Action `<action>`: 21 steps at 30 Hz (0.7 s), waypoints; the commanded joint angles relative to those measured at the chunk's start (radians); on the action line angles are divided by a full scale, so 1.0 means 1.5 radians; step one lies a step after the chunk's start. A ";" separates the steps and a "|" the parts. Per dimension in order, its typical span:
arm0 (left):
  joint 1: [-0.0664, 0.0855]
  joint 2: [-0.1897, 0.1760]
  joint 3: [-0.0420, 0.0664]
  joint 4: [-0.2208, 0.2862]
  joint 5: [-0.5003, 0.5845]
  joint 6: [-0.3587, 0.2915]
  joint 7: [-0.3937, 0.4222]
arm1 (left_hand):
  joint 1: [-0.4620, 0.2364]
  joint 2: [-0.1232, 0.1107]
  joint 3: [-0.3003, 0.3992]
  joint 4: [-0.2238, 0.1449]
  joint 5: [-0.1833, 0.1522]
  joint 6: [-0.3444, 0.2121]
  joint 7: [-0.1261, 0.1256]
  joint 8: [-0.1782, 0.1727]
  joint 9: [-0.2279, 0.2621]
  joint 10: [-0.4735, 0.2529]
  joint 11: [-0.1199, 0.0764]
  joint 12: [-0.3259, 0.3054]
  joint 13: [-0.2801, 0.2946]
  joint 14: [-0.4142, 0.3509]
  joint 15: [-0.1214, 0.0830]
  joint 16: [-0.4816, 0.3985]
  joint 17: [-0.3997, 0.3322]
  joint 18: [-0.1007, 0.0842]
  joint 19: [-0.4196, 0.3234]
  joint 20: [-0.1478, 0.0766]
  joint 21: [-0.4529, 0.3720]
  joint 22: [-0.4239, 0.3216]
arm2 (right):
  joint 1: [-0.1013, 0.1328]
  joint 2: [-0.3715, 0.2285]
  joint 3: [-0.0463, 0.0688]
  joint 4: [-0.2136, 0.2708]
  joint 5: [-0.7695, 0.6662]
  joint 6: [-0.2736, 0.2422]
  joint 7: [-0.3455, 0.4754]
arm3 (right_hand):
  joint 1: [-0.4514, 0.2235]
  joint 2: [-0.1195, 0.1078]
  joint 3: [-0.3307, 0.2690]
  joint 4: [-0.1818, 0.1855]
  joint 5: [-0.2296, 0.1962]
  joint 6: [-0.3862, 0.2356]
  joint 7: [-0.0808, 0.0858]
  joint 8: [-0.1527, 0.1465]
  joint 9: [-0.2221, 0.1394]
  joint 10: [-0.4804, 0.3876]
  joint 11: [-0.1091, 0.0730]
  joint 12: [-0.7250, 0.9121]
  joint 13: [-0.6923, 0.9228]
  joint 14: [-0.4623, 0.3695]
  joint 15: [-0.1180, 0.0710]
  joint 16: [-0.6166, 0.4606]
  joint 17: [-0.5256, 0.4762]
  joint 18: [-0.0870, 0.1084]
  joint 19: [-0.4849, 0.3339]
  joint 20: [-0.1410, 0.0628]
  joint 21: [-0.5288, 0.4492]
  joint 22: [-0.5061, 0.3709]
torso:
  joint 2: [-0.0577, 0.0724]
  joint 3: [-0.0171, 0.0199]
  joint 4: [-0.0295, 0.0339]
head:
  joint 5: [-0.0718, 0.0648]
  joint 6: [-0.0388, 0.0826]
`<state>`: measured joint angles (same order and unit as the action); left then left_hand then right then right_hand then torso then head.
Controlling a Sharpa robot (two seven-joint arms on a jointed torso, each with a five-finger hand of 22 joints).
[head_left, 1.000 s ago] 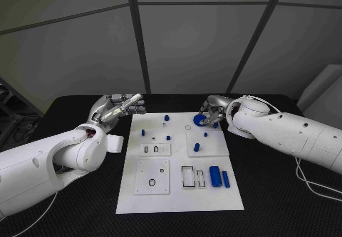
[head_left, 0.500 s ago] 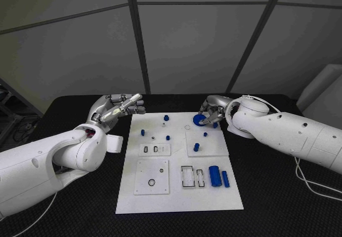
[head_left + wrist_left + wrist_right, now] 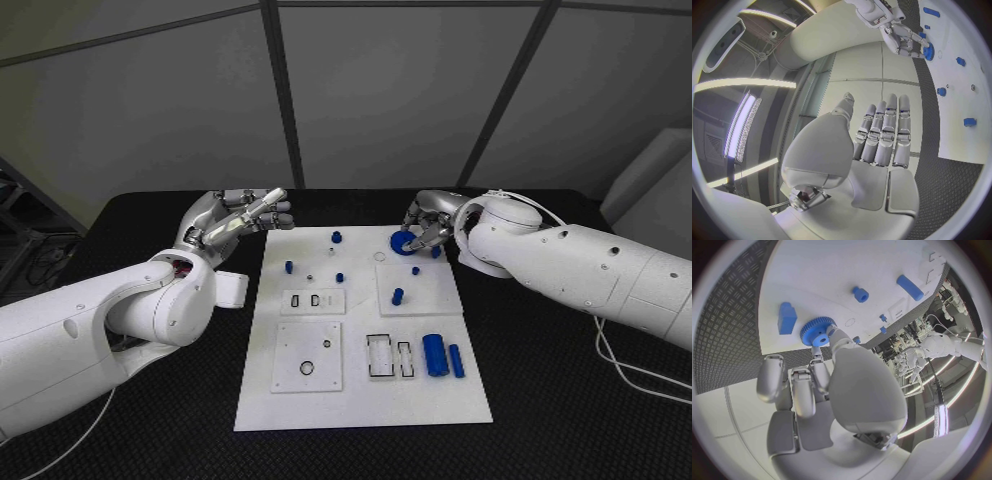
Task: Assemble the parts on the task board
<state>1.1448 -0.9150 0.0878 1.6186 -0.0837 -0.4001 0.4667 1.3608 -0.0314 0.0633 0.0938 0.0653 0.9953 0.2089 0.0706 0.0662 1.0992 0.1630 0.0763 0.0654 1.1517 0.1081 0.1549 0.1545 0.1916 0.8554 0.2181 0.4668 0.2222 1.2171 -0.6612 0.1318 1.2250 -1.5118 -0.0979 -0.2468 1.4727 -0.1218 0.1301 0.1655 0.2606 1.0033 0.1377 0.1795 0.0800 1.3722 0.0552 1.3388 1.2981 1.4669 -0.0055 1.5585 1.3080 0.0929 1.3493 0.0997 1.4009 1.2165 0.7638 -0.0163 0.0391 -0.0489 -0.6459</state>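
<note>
The right hand (image 3: 430,222) pinches a blue gear (image 3: 402,241) resting on the white board (image 3: 361,400); a loose pinch could drop it. The left hand (image 3: 235,222) hovers with fingers apart, holding nothing.

Soft, even light is falling from above onto the task board (image 3: 361,330), which is glowing bright against the dim black table (image 3: 548,380) and casting only faint shadows. In the wrist views straight edges are bending, and ceiling strip lights are glaring beyond the board.
</note>
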 commanded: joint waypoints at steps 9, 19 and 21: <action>0.001 -0.001 0.001 0.002 -0.004 0.005 0.003 | -0.003 0.002 0.000 -0.005 -0.003 0.002 0.003 -0.003 0.000 -0.002 -0.003 -0.004 0.000 -0.002 0.001 -0.004 0.001 -0.007 -0.004 0.002 0.003 0.001 | -0.001 -0.006 -0.001 0.044 -0.052 -0.078 0.010 | 0.003 0.008 0.027 -0.007 0.025 0.015 -0.002 0.003 -0.002 0.013 -0.003 0.012 0.012 0.067 -0.008 0.005 0.167 -0.015 0.012 -0.004 0.011 0.014 | 0.000 0.0001 -0.0009 | 0.003 0.003; 0.001 0.000 0.001 0.002 -0.004 0.005 0.003 | -0.003 0.002 0.000 -0.005 -0.003 0.002 0.003 -0.003 0.000 -0.002 -0.003 -0.004 0.000 -0.002 0.001 -0.004 0.001 -0.007 -0.004 0.002 0.003 0.001 | -0.001 0.003 0.000 0.114 -0.123 -0.126 0.002 | 0.003 0.006 0.031 -0.008 0.028 0.017 -0.003 0.003 -0.002 0.015 -0.004 0.015 0.015 0.068 -0.009 0.006 0.170 -0.017 0.016 -0.005 0.014 0.021 | 0.000 -0.0002 -0.0002 | 0.005 0.008; 0.001 0.000 0.001 0.002 -0.004 0.005 0.003 | -0.003 0.003 0.001 -0.005 -0.003 0.003 0.003 -0.003 0.000 -0.002 -0.003 -0.004 0.000 -0.002 0.001 -0.005 0.001 -0.007 -0.005 0.002 0.003 0.001 | -0.001 0.013 0.000 0.116 -0.136 -0.129 -0.001 | 0.003 0.006 0.032 -0.009 0.028 0.017 -0.003 0.003 -0.002 0.015 -0.004 0.015 0.016 0.068 -0.009 0.006 0.170 -0.017 0.016 -0.005 0.014 0.022 | 0.000 -0.0002 -0.0001 | 0.005 0.008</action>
<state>1.1448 -0.9156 0.0878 1.6198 -0.0837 -0.3999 0.4658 1.3607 -0.0314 0.0660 0.0911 0.0653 0.9952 0.2089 0.0706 0.0662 1.0992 0.1630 0.0763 0.0654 1.1517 0.1081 0.1509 0.1549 0.1917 0.8555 0.2182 0.4668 0.2222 1.2138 -0.6466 0.1309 1.3937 -1.6425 -0.2366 -0.2442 1.4808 -0.1194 0.1716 0.1510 0.2973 1.0156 0.1405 0.1819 0.0754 1.3865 0.0483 1.3580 1.3080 1.4669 -0.0129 1.5624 1.3078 0.0770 1.3641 0.0926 1.4159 1.2483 0.7634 -0.0164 0.0383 -0.0413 -0.6343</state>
